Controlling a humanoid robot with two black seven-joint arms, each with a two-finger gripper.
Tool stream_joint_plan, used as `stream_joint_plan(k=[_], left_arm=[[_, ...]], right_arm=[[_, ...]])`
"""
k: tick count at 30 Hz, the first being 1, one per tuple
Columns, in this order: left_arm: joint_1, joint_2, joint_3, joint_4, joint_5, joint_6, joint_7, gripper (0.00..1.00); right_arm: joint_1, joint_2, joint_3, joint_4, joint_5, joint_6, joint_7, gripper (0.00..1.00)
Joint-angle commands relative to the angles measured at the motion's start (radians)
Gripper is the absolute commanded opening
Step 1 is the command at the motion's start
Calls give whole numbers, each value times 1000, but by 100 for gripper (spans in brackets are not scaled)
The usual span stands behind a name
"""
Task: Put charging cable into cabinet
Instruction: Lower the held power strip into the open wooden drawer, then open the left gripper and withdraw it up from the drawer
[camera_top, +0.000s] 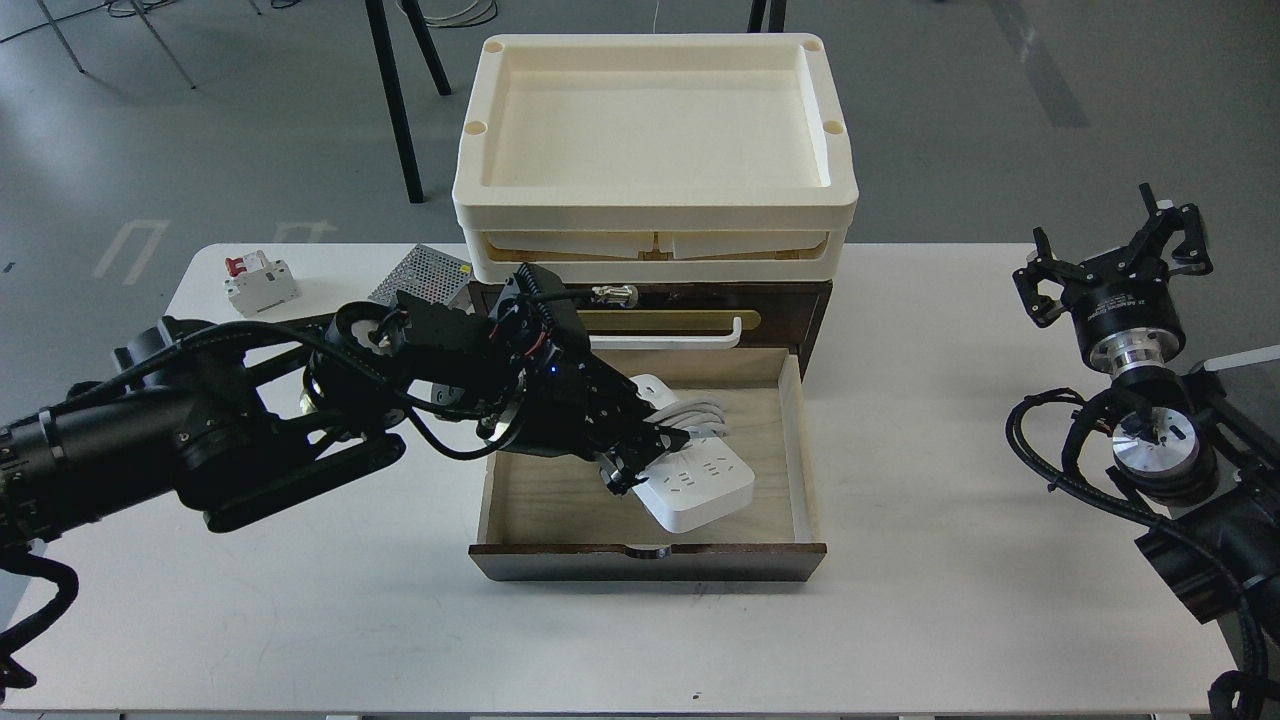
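Note:
The charging cable (695, 482), a white power strip with its cord wrapped round it, lies tilted inside the open pale-wood drawer (770, 450) of the dark brown cabinet (800, 300). My left gripper (645, 452) reaches into the drawer from the left and is shut on the strip's cord end. Whether the strip rests on the drawer floor I cannot tell. My right gripper (1110, 258) is open and empty, held up at the table's far right, well away from the cabinet.
Cream trays (650, 215) are stacked on the cabinet. A white circuit breaker (258, 283) and a perforated metal box (420, 272) sit at the back left. The drawer front (648, 562) juts toward me. My left arm (200, 440) crosses the table's left half.

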Motion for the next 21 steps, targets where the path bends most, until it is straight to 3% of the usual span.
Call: stream_joint_plan(k=[1,4,9,12,14,21], left_arm=[[20,-27,0,86,4,0,31,3],[20,-50,3,163,2,0,53,4],[35,-50,11,163,1,0,56,10],[55,-51,0,163,-2,1,57,30],[60,-53,0,160,-4,17,56,58],[69,-47,-53,91,-62,109,44,81]], right_arm=[[0,0,0,1,1,0,0,100],[0,0,0,1,0,0,0,100],[0,0,0,1,0,0,0,100],[0,0,0,1,0,0,0,100],[0,0,0,1,0,0,0,100],[0,0,0,1,0,0,0,100]])
